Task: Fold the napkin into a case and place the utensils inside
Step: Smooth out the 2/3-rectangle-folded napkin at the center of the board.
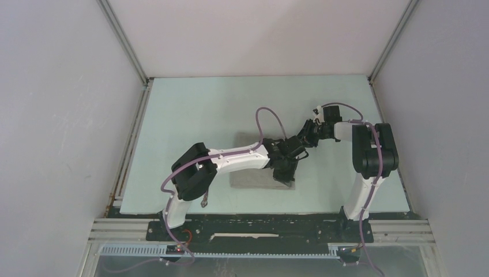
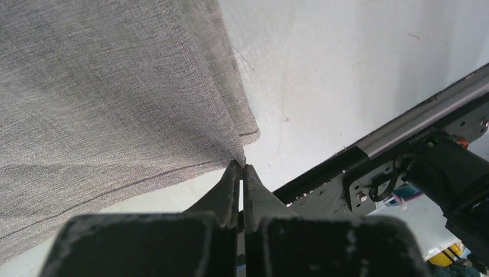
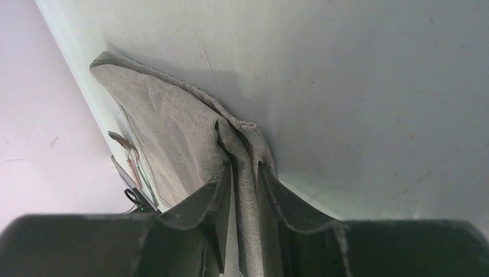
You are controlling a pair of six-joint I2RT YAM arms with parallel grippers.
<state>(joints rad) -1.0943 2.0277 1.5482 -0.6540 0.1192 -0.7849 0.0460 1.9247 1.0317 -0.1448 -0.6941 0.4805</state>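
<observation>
On the pale table (image 2: 346,57), the left gripper (image 2: 241,173) barely pinches a corner of the grey woven napkin (image 2: 115,86). The right gripper (image 3: 242,173) is opening around a bunched fold. Uneven pulling could free that corner.

Pale table (image 1: 202,104) enclosed by plain white walls (image 1: 57,115).

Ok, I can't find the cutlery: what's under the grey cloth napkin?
Pale green table and cutlery show around the grey woven napkin, whose edge the left jaws pinch. Whatever lies beneath the cloth is covered.
</observation>
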